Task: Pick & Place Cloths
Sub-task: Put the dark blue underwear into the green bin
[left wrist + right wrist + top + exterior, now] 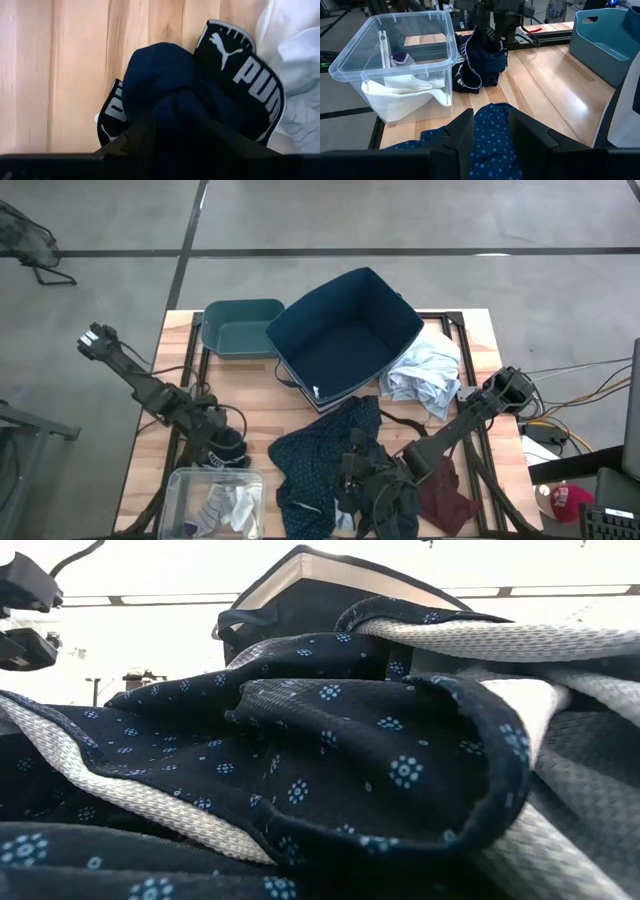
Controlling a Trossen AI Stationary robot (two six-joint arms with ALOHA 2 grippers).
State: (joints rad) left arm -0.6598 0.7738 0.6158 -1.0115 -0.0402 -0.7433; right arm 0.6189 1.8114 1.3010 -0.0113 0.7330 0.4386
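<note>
Dotted shirt (pixel 318 455) lies crumpled at table's (pixel 260 395) front centre, long axis slanting toward the box (pixel 345 335). Right gripper (pixel 490 131) pinches its fabric. Left gripper (pixel 175 122) clamps black briefs (pixel 200 90) beside clear bin (pixel 395 65).

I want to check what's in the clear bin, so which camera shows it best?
The right wrist view: the clear bin appears whole from the side, with white cloth inside. The high view catches it from above, cut by the frame edge. The low and left wrist views miss it.

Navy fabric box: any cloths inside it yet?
No. The high view shows the navy fabric box with a bare dark floor.
</note>
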